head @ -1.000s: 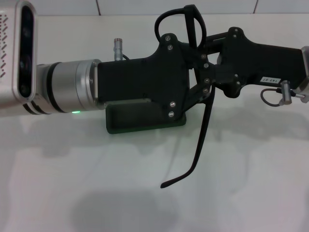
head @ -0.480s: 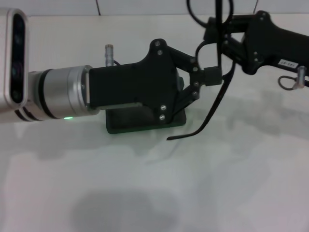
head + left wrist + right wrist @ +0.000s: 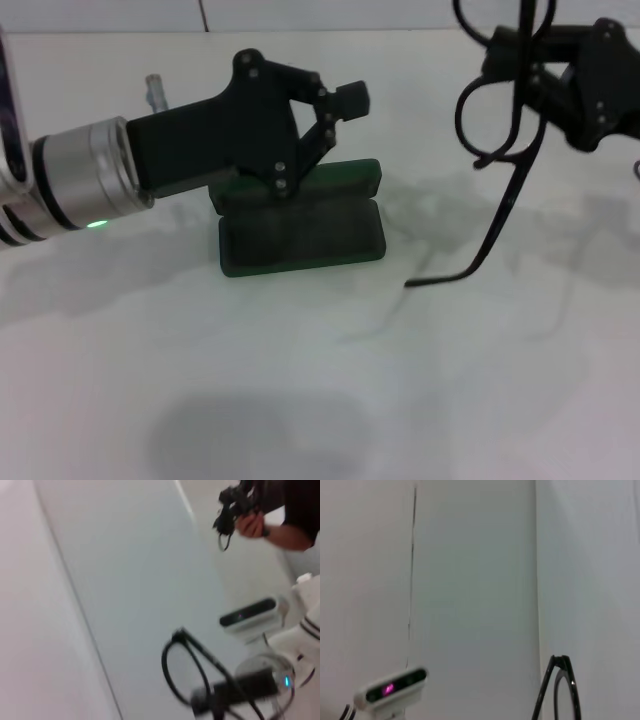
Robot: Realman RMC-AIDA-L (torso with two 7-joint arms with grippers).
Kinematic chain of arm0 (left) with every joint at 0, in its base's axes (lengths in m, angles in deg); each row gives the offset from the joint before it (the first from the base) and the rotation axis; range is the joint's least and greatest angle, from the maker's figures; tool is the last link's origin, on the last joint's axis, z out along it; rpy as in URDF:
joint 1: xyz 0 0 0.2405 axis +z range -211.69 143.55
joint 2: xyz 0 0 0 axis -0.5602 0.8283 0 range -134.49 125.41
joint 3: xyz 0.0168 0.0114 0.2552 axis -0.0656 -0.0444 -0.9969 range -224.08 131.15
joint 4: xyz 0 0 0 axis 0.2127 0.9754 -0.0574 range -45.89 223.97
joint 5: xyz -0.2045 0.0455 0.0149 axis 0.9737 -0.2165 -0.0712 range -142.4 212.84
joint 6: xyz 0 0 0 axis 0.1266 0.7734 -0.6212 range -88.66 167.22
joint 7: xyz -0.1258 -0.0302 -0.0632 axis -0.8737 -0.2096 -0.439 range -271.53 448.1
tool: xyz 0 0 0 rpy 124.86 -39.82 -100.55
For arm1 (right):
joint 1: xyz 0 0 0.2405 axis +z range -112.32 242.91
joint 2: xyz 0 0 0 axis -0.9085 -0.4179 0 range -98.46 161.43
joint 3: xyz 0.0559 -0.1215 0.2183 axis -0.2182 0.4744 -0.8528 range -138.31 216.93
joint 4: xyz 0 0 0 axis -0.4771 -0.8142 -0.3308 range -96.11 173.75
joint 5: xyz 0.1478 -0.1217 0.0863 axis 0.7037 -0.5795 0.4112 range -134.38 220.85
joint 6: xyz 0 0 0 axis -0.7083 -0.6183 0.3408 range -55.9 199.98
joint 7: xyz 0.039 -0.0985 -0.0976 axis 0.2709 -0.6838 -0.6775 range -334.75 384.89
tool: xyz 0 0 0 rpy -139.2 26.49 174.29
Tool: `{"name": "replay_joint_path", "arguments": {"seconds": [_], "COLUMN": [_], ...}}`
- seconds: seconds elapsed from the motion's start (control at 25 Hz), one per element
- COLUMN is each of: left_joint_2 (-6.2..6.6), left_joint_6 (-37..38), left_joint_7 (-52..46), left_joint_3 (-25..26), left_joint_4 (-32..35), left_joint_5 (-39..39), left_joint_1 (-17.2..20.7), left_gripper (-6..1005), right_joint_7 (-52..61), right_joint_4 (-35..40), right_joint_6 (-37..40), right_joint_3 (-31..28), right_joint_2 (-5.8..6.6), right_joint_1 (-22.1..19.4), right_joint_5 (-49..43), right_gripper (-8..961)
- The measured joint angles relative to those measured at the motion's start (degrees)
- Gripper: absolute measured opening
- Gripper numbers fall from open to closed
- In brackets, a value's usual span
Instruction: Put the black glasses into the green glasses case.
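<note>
Desk (image 3: 300, 380): white surface, carries the case; shadows of both arms fall across it.

Left arm: enters from the left edge of the head view, silver wrist collar with a green indicator light, black claw housing angled up and toward the centre, above the case.

Left claw (image 3: 335, 112): over the raised lid of the case, not touching it as far as can be seen. One finger, with its pad, is clear at the tip; the claw is shut and nothing is seen between the fingers, so the fingers are closed together, empty.

Right arm: comes in from the upper right corner of the head view, black housing raised above the desk, well to the right of the case.

Right claw (image 3: 535, 62): clamped on the black glasses near the frame front; fingertips are largely hidden by the frame and housing, so the exact contact point cannot be told.

Green glasses case (image 3: 300, 235): lies on the desk under the left claw, lid swung up at the far side, dark lining facing upward. Interior appears to hold nothing; part of it is covered by the left claw housing.

Black glasses (image 3: 495, 120): held in the air by the right claw, off to the right of the case and apart from it. Lens rims hang at the left of the claw; one temple arm dangles down with its curved tip well above the desk.

Left wrist view: glasses frame and the right claw show farther off, blurred.

Right wrist view: one lens rim (image 3: 565, 692) at the edge of the picture.
</note>
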Motion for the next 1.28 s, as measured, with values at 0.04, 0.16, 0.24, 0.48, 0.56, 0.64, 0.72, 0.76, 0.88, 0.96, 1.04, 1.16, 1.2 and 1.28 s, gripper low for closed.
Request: {"name": "replay_joint_path", "arguments": {"seconds": [0.04,0.16,0.24,0.48,0.56,0.64,0.72,0.76,0.88,0.96,1.04,1.16,1.2,1.28], "left_joint_2": [0.13,0.26,0.12,-1.32,-1.46,-1.53,-1.69,-1.77,-1.92,-1.95,-1.86,-1.82,-1.82,-1.86], "left_joint_6": [-0.20,-0.27,-0.12,1.38,2.33,3.46,4.74,5.30,6.69,7.41,8.08,8.41,8.43,8.43], "left_joint_7": [0.00,-0.02,-0.08,-0.25,-0.37,-0.54,-0.67,-0.69,-0.54,-0.41,-0.40,-0.49,-0.53,-0.60], "left_joint_3": [-0.10,-0.33,-0.41,-0.69,-1.06,-1.78,-2.46,-2.64,-3.00,-3.42,-3.98,-4.17,-4.17,-4.17], "left_joint_4": [0.00,-0.05,-0.05,-0.43,-0.57,-0.75,-0.76,-0.77,-0.80,-0.81,-0.80,-0.43,-0.37,-0.52], "left_joint_5": [-0.42,-2.51,-3.96,-10.60,-11.40,-11.37,-10.55,-9.94,-7.27,-5.78,-4.29,-3.68,-3.59,-3.23], "left_joint_1": [0.30,1.23,1.58,1.72,1.48,1.25,0.94,0.78,0.25,-0.24,-0.70,-1.08,-1.26,-1.70], "left_gripper": [0,-1,-1,-1,-1,-1,-1,-1,0,0,0,0,0,0], "right_joint_7": [0.46,3.59,5.49,7.43,7.08,6.38,5.41,5.41,3.98,3.87,3.76,3.32,3.24,3.22], "right_joint_4": [0.01,-0.22,-0.47,-4.42,-5.64,-6.71,-7.68,-7.68,-8.91,-9.04,-9.06,-9.08,-9.08,-9.10], "right_joint_6": [0.22,0.84,0.67,-2.15,-3.04,-4.88,-6.54,-6.54,-8.60,-9.34,-9.70,-9.89,-9.95,-9.99], "right_joint_3": [-0.85,-6.09,-9.05,-11.33,-11.25,-10.66,-9.15,-9.15,-5.86,-4.22,-3.55,-3.38,-3.30,-2.82], "right_joint_2": [-0.11,-0.98,-1.78,-2.96,-3.01,-3.11,-3.24,-3.24,-3.42,-3.44,-3.43,-3.43,-3.42,-3.42], "right_joint_1": [-0.02,0.16,0.47,2.64,3.41,4.15,4.73,4.73,5.70,5.91,5.92,5.68,5.60,5.51], "right_joint_5": [0.02,0.07,0.09,3.42,3.64,3.58,3.56,3.56,3.64,3.67,3.67,3.50,3.44,3.36], "right_gripper": [110,110,110,110,110,110,110,110,110,110,110,110,110,110]}}
